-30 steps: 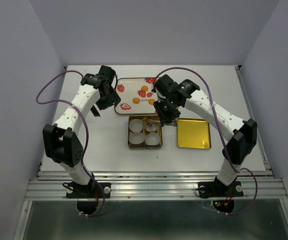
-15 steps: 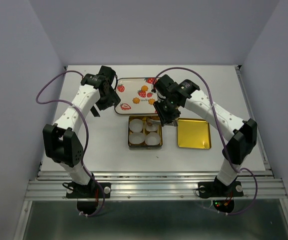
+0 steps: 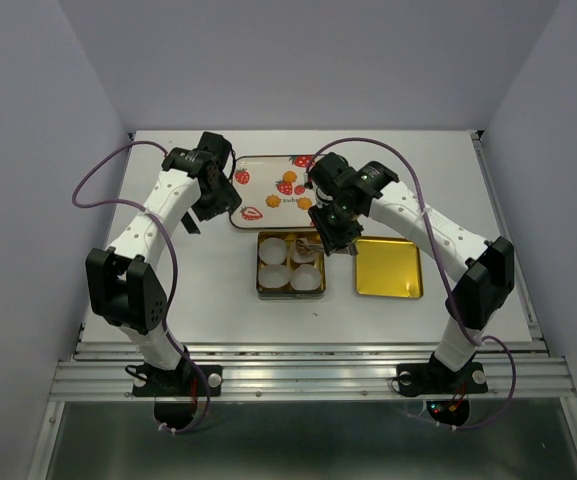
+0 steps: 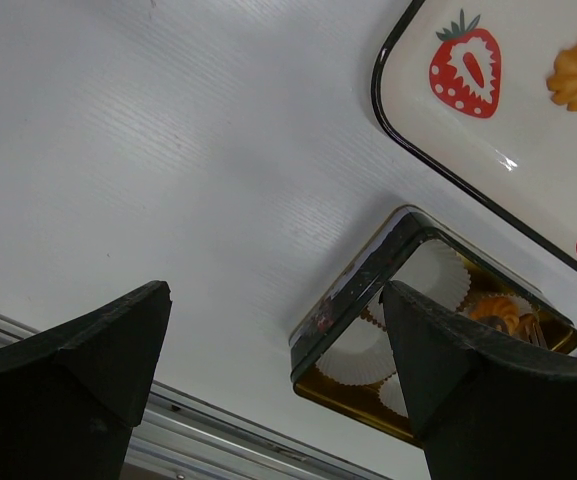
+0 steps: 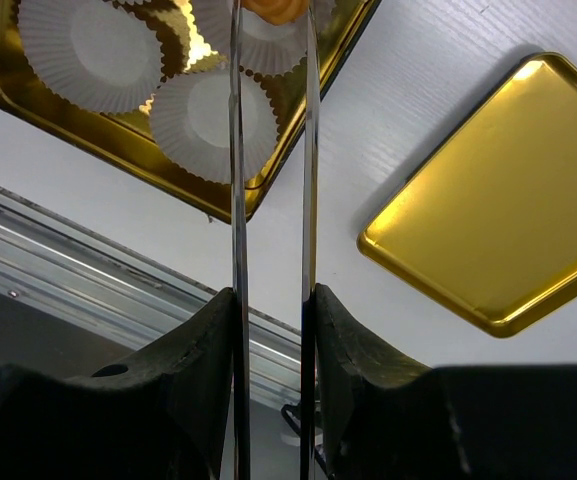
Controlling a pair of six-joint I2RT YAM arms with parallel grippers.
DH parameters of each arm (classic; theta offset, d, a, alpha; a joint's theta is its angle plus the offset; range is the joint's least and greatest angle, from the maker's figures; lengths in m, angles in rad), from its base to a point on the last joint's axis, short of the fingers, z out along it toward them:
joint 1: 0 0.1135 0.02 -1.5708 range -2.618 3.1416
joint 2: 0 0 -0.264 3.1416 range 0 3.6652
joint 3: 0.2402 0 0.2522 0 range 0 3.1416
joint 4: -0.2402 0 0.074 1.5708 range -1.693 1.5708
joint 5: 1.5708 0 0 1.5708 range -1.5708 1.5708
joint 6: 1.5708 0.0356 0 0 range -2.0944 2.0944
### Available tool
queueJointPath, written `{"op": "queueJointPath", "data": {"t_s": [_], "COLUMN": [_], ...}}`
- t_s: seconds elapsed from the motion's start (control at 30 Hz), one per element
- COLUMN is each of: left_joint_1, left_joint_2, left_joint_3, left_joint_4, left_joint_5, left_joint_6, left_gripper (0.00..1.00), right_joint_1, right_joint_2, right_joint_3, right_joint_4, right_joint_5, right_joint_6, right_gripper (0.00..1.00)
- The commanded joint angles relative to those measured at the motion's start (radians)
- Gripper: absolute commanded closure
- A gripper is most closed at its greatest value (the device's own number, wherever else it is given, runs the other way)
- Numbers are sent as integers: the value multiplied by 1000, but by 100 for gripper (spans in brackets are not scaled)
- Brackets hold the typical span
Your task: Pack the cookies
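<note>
White tabletop (image 3: 218, 310) and pale lilac walls are filling the overhead view. A strawberry-printed tray (image 3: 263, 180) is sitting at the far side, with orange cookies (image 3: 290, 177) lying on it right beside the right arm. Just nearer, a square gold tin (image 3: 290, 296) is holding white paper cups (image 3: 273, 275), and its gold lid (image 3: 388, 268) is lying just to the right. The right gripper (image 3: 326, 232) is hanging over the tin's far right corner and leaving that cup mostly in view.

The left wrist camera is revealing more. The left gripper (image 4: 276, 292) is standing spread wide, grasping nothing, over bare table. A ruffled orange cookie (image 4: 498, 312) is sitting over the tin's far cup.

The right wrist camera is showing its gripper clenched on thin metal tweezers (image 5: 236, 150). Their tips are flanking that cookie at the frame's top edge, though I cannot tell whether they are pinching it.
</note>
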Motion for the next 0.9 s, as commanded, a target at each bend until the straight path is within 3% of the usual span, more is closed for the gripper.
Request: {"op": "queueJointPath", "data": {"t_s": [0.0, 0.67, 0.87], "left_joint_1": [-3, -3, -3], "left_joint_2": [-47, -52, -52], "left_joint_3": [-12, -26, -27], "left_joint_4": [-16, -15, -15], "left_joint_5": [-26, -33, -33], "left_joint_6": [7, -4, -10], "left_gripper": [1, 1, 1], "right_joint_1": [7, 26, 26], "right_joint_2": [-64, -64, -69], "right_joint_3": [15, -45, -45], "right_joint_4": [27, 87, 83], "right_joint_5": [31, 13, 17], "right_joint_6": [-14, -14, -14], "right_gripper": [61, 59, 51]}}
